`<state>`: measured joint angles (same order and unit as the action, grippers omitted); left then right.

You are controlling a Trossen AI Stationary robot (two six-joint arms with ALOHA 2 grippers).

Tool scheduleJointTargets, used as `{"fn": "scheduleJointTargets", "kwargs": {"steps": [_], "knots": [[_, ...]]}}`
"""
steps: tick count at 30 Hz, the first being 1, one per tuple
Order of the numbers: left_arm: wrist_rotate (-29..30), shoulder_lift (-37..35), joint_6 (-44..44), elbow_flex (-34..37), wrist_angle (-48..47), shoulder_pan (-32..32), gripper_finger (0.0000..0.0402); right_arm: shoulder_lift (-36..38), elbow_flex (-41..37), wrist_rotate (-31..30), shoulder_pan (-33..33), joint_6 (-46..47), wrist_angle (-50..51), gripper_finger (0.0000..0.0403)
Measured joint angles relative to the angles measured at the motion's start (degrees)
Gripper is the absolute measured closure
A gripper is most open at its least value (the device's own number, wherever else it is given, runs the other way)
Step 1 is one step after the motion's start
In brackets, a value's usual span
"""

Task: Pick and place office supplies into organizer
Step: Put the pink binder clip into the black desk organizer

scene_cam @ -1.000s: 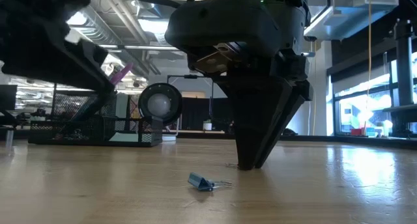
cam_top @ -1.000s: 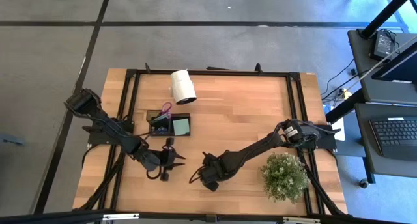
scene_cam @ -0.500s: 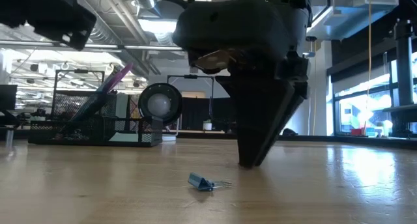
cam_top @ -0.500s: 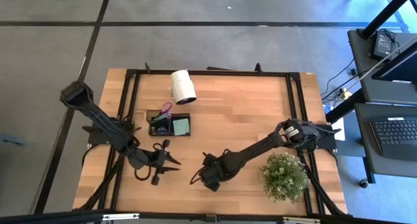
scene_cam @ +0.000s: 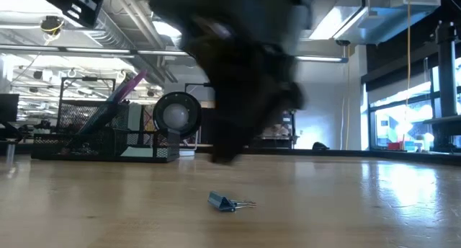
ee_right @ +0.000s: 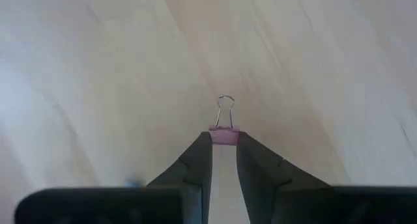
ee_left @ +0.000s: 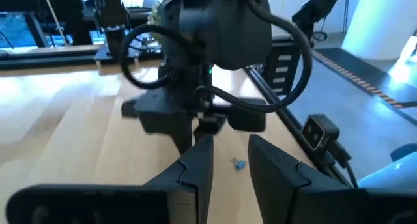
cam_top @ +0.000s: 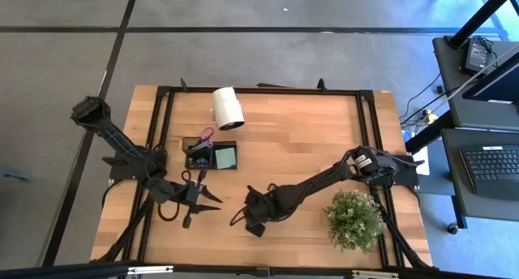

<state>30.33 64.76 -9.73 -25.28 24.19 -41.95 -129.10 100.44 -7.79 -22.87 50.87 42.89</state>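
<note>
Pink is the body of the small binder clip (ee_right: 224, 134) pinched between the fingertips of the right gripper (ee_right: 224, 142), its wire loop pointing away from the fingers over the pale wood; that gripper is closed down on the clip. Seen from above, the right gripper (cam_top: 253, 216) sits low over the near-middle of the table (cam_top: 308, 133), its arm stretching back to the right edge. In the low view it is only a dark blurred mass (scene_cam: 241, 89) above the boards.

A second binder clip, blue (scene_cam: 223, 202), lies loose on the table in front of that mass, touching nothing; the left wrist view shows it too (ee_left: 238, 163), beyond the left arm's fingers.

The left gripper (cam_top: 197, 200) hangs just left of the right one, near the table's front-left part. Its fingers (ee_left: 199, 167) stand apart with a clear gap and hold nothing.

Farther back on the left sits the black organizer (cam_top: 209, 156). A light green sticky-note pad (cam_top: 225, 158) lies in its right compartment; purple-handled scissors (cam_top: 206, 135) and dark pens stand up from the left one. From table height the organizer (scene_cam: 101, 133) shows as a mesh holder with a purple handle (scene_cam: 131, 83) slanting out of it.

Behind the organizer a white cylinder roll (cam_top: 228, 109) lies on its side. A bushy green potted plant (cam_top: 353, 218) stands at the near-right corner.
</note>
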Motion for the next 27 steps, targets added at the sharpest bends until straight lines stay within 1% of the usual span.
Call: {"fn": "scheduleJointTargets", "kwargs": {"steps": [3, 7, 10, 13, 17, 21, 27], "knots": [[0.00, -0.70, 0.01, 0.00, 0.02, -0.02, 0.0311, 0.00, 0.02, -0.36, 1.11, -4.48, -7.66, 0.0339], [0.00, -0.75, 0.02, 0.00, -0.03, 0.00, 0.0311, 0.11, 0.03, -0.70, 2.91, -12.28, -20.87, 0.0339], [0.00, -0.75, 0.02, 0.00, 0.00, 0.00, 0.0311, 0.03, 0.11, -2.77, 4.14, -19.14, -29.27, 0.0339], [-0.05, -0.75, 0.04, 0.00, 0.09, -0.01, 0.0311, -0.66, 0.19, -4.62, 5.29, -25.03, -35.19, 0.0339], [-0.46, -0.94, 0.60, 0.00, 0.57, -0.05, 0.0311, -3.02, 0.18, -5.47, 6.70, -30.32, -41.49, 0.0339], [-0.50, -0.94, 2.45, 0.00, 1.01, -0.34, 0.0311, -5.42, 0.18, -5.48, 8.14, -31.85, -44.05, 0.0338], [-0.63, -0.94, 2.60, 0.00, 0.93, -1.82, 0.0311, -8.63, 0.15, -5.73, 10.13, -32.63, -47.89, 0.0338]]}}
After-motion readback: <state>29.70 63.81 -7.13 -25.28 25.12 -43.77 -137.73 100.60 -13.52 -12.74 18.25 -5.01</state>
